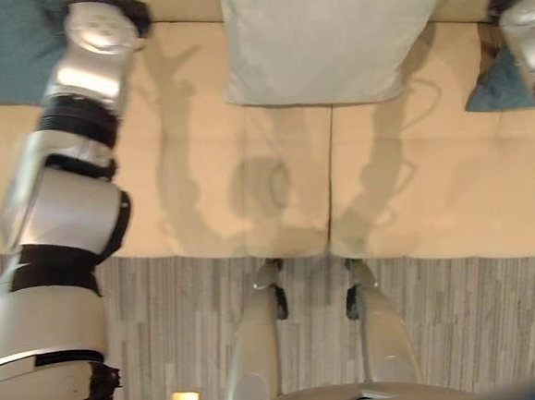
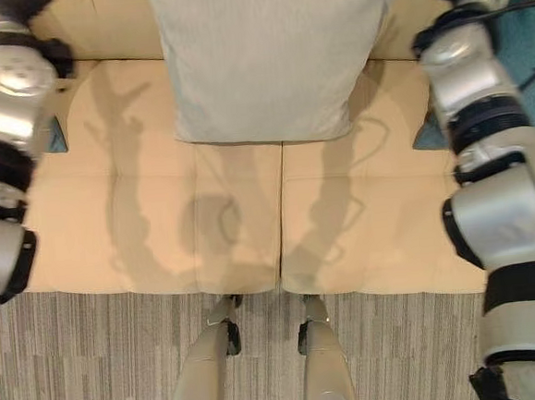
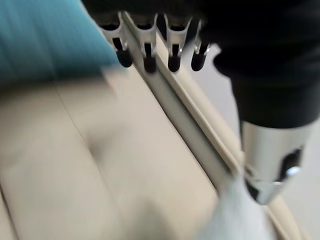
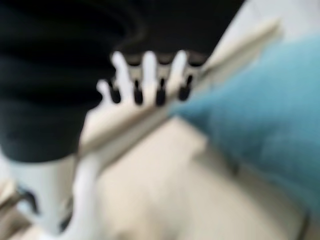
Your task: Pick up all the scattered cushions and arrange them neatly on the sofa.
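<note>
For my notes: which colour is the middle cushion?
Pale grey cushion, clearest in the right eye view.

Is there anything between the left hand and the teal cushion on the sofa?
Nothing visible. In the left wrist view the left hand has its fingers straight, just short of the teal cushion, with bare sofa seat below. The grey cushion leans further along the backrest.

Head eyes overhead, sharing sofa (image 1: 248, 192); wrist views close
</note>
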Motion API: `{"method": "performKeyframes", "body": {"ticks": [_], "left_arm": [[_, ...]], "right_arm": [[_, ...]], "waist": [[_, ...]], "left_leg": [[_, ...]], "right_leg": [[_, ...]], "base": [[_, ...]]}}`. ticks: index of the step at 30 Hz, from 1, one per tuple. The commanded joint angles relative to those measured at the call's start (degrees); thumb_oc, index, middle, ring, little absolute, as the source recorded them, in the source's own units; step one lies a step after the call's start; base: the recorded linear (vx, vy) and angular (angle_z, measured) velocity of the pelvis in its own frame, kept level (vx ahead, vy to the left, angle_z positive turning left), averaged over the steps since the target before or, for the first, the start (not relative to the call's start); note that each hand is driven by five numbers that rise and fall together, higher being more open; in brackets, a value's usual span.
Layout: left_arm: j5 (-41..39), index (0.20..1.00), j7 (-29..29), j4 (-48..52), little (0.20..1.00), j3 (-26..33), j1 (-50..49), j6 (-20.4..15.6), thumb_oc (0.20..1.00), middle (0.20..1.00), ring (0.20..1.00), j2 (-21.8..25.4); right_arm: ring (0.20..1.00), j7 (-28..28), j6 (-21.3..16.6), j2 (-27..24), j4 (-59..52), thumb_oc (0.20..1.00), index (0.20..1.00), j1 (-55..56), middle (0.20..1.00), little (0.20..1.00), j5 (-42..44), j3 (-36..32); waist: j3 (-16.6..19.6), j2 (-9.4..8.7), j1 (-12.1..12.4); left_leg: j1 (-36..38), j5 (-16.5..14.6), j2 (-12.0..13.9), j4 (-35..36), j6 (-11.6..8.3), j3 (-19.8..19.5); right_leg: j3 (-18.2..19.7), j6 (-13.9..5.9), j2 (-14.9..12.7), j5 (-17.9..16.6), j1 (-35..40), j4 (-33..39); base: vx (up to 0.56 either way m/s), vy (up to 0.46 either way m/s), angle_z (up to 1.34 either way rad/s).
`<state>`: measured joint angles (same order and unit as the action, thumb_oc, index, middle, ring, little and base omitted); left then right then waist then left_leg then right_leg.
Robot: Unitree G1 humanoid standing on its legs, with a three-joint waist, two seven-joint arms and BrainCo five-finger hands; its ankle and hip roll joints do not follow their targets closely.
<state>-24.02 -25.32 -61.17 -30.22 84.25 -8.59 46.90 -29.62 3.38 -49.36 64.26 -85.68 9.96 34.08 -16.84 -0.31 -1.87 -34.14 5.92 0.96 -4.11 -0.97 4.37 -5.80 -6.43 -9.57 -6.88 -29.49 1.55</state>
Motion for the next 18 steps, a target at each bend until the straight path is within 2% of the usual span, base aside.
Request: {"method": "performKeyframes", "body": {"ticks": [1,2,3,5,7,8,11,12,13,14,17,18], "left_arm": [[0.54,1.0,0.03,-0.65,1.0,0.94,-3.03,-2.46,1.0,1.0,1.0,-0.5],[0.86,1.0,0.1,0.44,1.0,1.6,-4.66,-2.57,1.0,1.0,1.0,0.31],[2.02,1.0,0.44,6.03,1.0,4.16,-10.28,-3.28,1.0,1.0,1.0,2.7],[3.46,1.0,1.31,12.04,1.0,7.31,-17.58,-3.88,1.0,1.0,1.0,4.49],[5.58,1.0,3.18,24.28,1.0,16.12,-34.64,-4.49,1.0,1.0,1.0,5.61],[6.04,1.0,4.01,27.18,1.0,18.36,-39.68,-4.77,1.0,1.0,1.0,4.98],[7.63,1.0,6.9,35.42,1.0,25.14,-55.36,-4.59,1.0,1.0,1.0,1.67],[10.25,1.0,8.92,39.55,1.0,28.24,-64.47,-4.15,1.0,1.0,1.0,-1.0],[11.13,1.0,10.38,41.06,1.0,29.46,-68.84,-3.67,1.0,1.0,1.0,-3.06],[11.2,1.0,10.43,41.43,1.0,29.54,-69.3,-3.55,1.0,1.0,1.0,-3.09],[13.32,1.0,14.03,40.27,1.0,31.62,-80.18,-1.97,1.0,1.0,1.0,-9.61],[14.87,1.0,16.43,37.68,1.0,31.7,-84.86,-0.74,1.0,1.0,1.0,-13.27]], "right_arm": [[1.0,-1.5,-3.59,-0.61,-2.02,1.0,1.0,4.32,1.0,1.0,2.12,-2.24],[1.0,-1.19,-3.75,-1.74,-3.21,1.0,1.0,6.01,1.0,1.0,2.29,-3.24],[1.0,-0.15,-4.22,-5.74,-7.58,1.0,1.0,11.34,1.0,1.0,1.71,-5.61],[1.0,1.4,-4.98,-8.65,-12.53,1.0,1.0,19.21,1.0,1.0,0.59,-9.51],[1.0,4.19,-6.27,-10.14,-23.29,1.0,1.0,38.14,1.0,1.0,-1.76,-20.31],[1.0,5.39,-7.02,-9.89,-25.55,1.0,1.0,43.11,1.0,1.0,-1.98,-23.37],[1.0,9.36,-8.04,-7.69,-31.71,1.0,1.0,59.61,1.0,1.0,-3.95,-32.15],[1.0,11.54,-8.83,-5.36,-34.75,1.0,1.0,67.11,1.0,1.0,-5.04,-36.39],[1.0,12.59,-9.11,-2.88,-35.79,1.0,1.0,71.37,1.0,1.0,-5.94,-38.11],[1.0,12.64,-9.04,-2.78,-36.17,1.0,1.0,71.97,1.0,1.0,-6.04,-38.38],[1.0,14.78,-9.26,3.79,-34.74,1.0,1.0,78.33,1.0,1.0,-8.35,-40.55],[1.0,15.94,-8.75,8.09,-32.15,1.0,1.0,81.21,1.0,1.0,-10.4,-40.7]], "waist": [[5.37,-1.03,0.85],[5.56,-1.11,0.85],[6.06,-1.2,0.75],[6.59,-1.34,0.64],[7.47,-1.78,0.46],[7.71,-1.9,0.42],[8.65,-2.46,0.64],[9.15,-2.6,0.68],[9.31,-2.61,0.74],[9.39,-2.63,0.79],[10.07,-2.59,1.18],[10.67,-2.3,1.22]], "left_leg": [[2.98,-8.59,-1.69,-5.05,-2.94,-0.68],[3.65,-8.59,-1.65,-4.76,-2.96,-0.72],[5.51,-8.53,-1.72,-4.01,-3.09,-0.54],[7.98,-8.46,-1.61,-2.77,-3.11,-0.37],[11.62,-8.27,-1.52,-1.29,-3.01,-0.36],[12.54,-8.3,-1.39,-1.09,-2.99,-0.32],[16.94,-8.59,-0.96,0.23,-3.08,-0.66],[18.82,-8.67,-0.68,0.69,-3.09,-0.58],[19.88,-8.64,-0.57,1.07,-3.05,-0.64],[20.14,-8.63,-0.56,1.19,-3.06,-0.66],[22.91,-8.52,-0.53,2.22,-2.68,-0.59],[24.74,-8.31,-0.42,3.28,-2.43,-0.51]], "right_leg": [[0.29,-4.59,-2.08,-0.87,1.51,-1.9],[0.24,-4.61,-2.06,-0.83,2.09,-1.67],[-0.2,-4.73,-2.04,-0.9,4.02,-0.82],[-0.42,-4.7,-1.91,-0.78,6.12,-0.21],[-1.09,-4.67,-1.93,-0.5,9.71,0.6],[-1.31,-4.68,-1.91,-0.29,10.71,0.82],[-2.1,-4.63,-1.88,0.53,15.05,1.91],[-2.49,-4.6,-1.73,0.83,16.84,2.37],[-2.67,-4.63,-1.63,0.99,17.85,2.63],[-2.7,-4.63,-1.62,1.01,18.1,2.72],[-2.94,-4.49,-1.2,1.62,20.48,2.83],[-3.03,-4.3,-0.85,2.06,21.91,2.81]], "base": [[0.07,0.0,-0.02],[0.09,-0.011,-0.03],[0.08,-0.003,-0.05],[0.11,-0.026,-0.03],[0.13,-0.053,0.0],[0.12,-0.045,-0.01],[0.13,-0.057,0.0],[0.11,-0.062,-0.05],[0.08,-0.046,-0.01],[0.04,-0.031,0.04],[0.04,-0.033,0.02],[0.03,-0.032,-0.01]]}}
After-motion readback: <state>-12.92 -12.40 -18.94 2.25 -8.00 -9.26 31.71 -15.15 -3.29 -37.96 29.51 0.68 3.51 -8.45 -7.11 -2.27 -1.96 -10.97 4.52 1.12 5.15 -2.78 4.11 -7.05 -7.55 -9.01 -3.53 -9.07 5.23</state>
